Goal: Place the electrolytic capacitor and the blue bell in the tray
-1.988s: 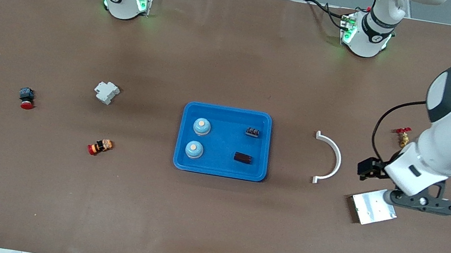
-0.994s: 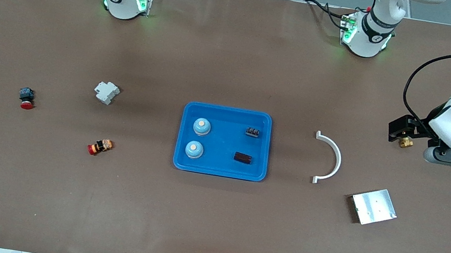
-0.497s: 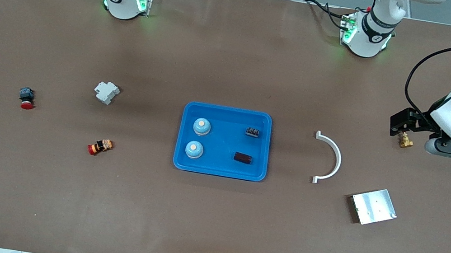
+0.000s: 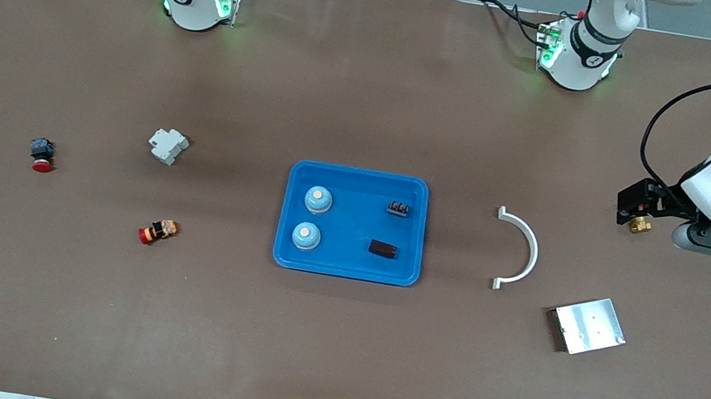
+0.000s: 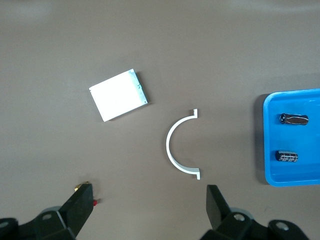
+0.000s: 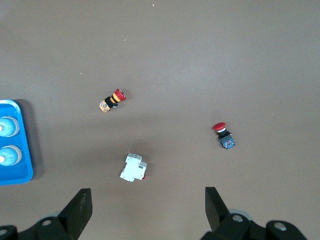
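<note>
- Two blue bells lie in the tray (image 4: 360, 179), toward the right arm's end of it: one bell (image 4: 318, 199) sits at 12 o'clock from the other bell (image 4: 306, 235), farther from the front camera, the pair near each other but apart.
- Two dark capacitors lie in the same tray toward the left arm's end: one capacitor (image 4: 399, 208) at about 3 o'clock from the first bell in the front view, the second capacitor (image 4: 383, 250) nearer the front camera.
- Left gripper (image 5: 147, 207) hangs in the air at the left arm's end of the table, over bare table by a small brass valve (image 4: 640, 225); its fingers (image 5: 80, 209) are spread wide and hold nothing.
- Right gripper (image 6: 146, 207) is just in at the left edge of the front view; its wrist view shows it high over the right arm's end of the table, fingers (image 6: 80, 208) wide apart and empty.
- At about 3 o'clock from the tray in the front view lies a white half-ring (image 4: 522, 250), with a metal plate (image 4: 589, 325) at about 4 o'clock from it.
- At about 9 o'clock from the tray lie a white breaker (image 4: 167, 145), a red and orange push button (image 4: 158, 231), and a red and blue push button (image 4: 41, 154), all well apart.
</note>
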`<state>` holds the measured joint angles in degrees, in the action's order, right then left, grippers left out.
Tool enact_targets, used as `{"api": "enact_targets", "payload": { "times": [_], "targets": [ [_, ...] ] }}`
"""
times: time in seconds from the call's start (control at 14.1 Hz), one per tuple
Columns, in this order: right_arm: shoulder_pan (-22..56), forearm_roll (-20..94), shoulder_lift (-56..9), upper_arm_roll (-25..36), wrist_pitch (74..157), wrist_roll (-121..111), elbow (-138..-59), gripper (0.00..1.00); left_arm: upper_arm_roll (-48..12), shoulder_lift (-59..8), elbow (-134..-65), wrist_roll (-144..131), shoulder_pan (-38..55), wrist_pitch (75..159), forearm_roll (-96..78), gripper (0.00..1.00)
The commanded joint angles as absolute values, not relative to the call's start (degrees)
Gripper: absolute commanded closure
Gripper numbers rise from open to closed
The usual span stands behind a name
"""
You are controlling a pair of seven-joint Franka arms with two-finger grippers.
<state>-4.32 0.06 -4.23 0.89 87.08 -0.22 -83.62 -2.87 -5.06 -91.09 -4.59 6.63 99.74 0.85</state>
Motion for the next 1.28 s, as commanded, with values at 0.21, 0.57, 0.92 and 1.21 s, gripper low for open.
{"api": "enact_targets", "payload": {
  "times": [0.21, 0.57, 0.92, 1.21],
  "targets": [
    [-4.9, -0.4, -3.5, -0.1, 86.8, -0.9, -83.7, 0.00, -3.4, -3.5, -93.1, -3.5, 6.2, 101.0, -0.2, 0.00],
    [-4.3, -0.4, -3.4, -0.2, 86.2, -2.5, -83.7, 0.00, -3.6, -3.7, -93.1, -3.3, 6.3, 101.4, -0.2, 0.00],
    [-4.2, -0.4, -3.4, -0.1, 86.4, -2.5, -83.7, 0.00, -3.7, -3.8, -93.0, -1.7, 6.7, 101.5, -0.1, 0.00],
    [-4.4, -0.4, -3.4, -0.1, 86.3, -2.5, -83.7, 0.00, -3.6, -3.5, -92.7, -0.8, 6.8, 101.3, 0.2, 0.00]
  ]
}}
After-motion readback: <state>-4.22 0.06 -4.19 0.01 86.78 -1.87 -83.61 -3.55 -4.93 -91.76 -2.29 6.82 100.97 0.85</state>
